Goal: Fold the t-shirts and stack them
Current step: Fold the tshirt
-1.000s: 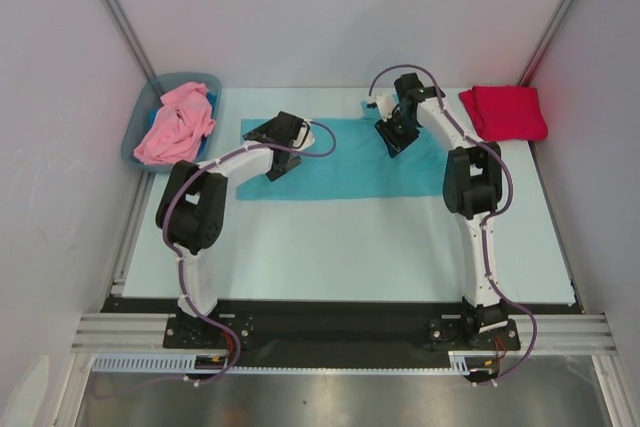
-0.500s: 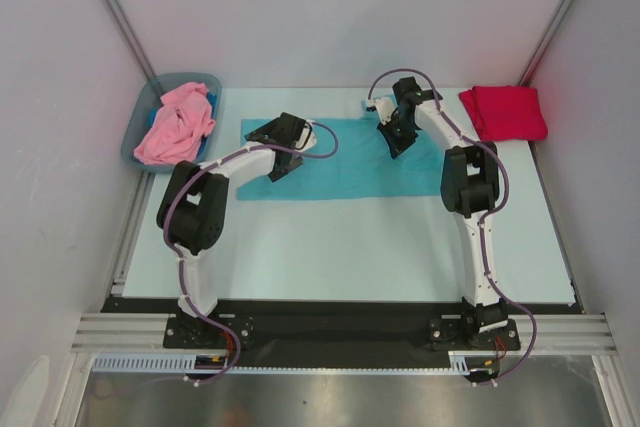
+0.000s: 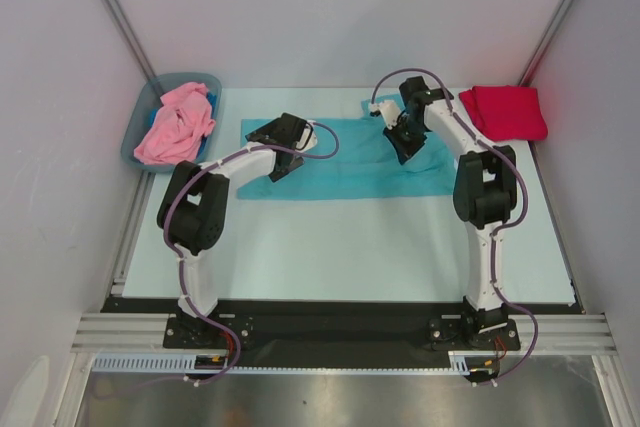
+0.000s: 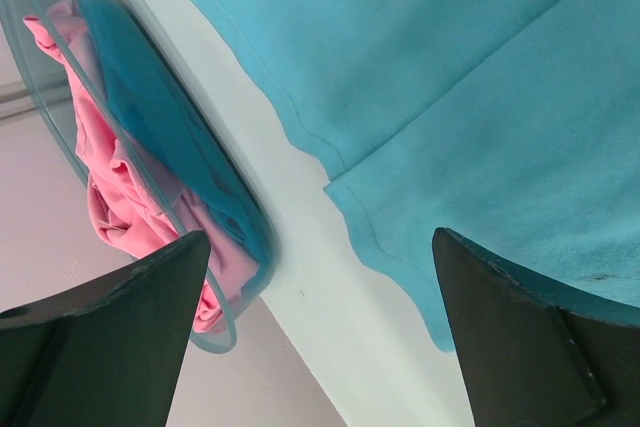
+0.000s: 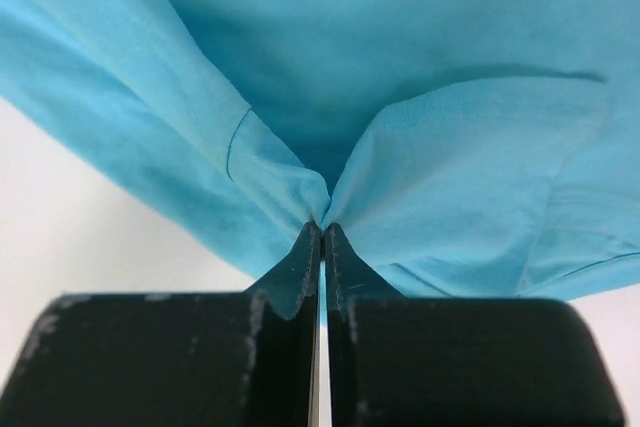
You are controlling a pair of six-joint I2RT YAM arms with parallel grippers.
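The teal t-shirt (image 3: pixel 340 159) lies spread across the back middle of the table. My right gripper (image 3: pixel 404 143) is shut on a pinch of its cloth near the right end; the teal t-shirt (image 5: pixel 420 97) bunches into the closed fingertips (image 5: pixel 322 229). Over the shirt's left end my left gripper (image 3: pixel 280 162) stands open, fingers (image 4: pixel 520 337) wide apart and holding nothing, above the teal hem (image 4: pixel 400 107) and bare table. A folded crimson t-shirt (image 3: pixel 503 112) sits at the back right. The pink t-shirt (image 3: pixel 176 124) is crumpled in the bin.
A grey-blue plastic bin (image 3: pixel 140 117) stands at the back left corner, its rim (image 4: pixel 150 187) close to my left gripper. White walls enclose the table on three sides. Bare pale table (image 3: pixel 340 247) lies in front of the teal shirt.
My right gripper closed on the teal shirt's cloth and shifted slightly right, lifting a small fold. The left arm has stayed still and open.
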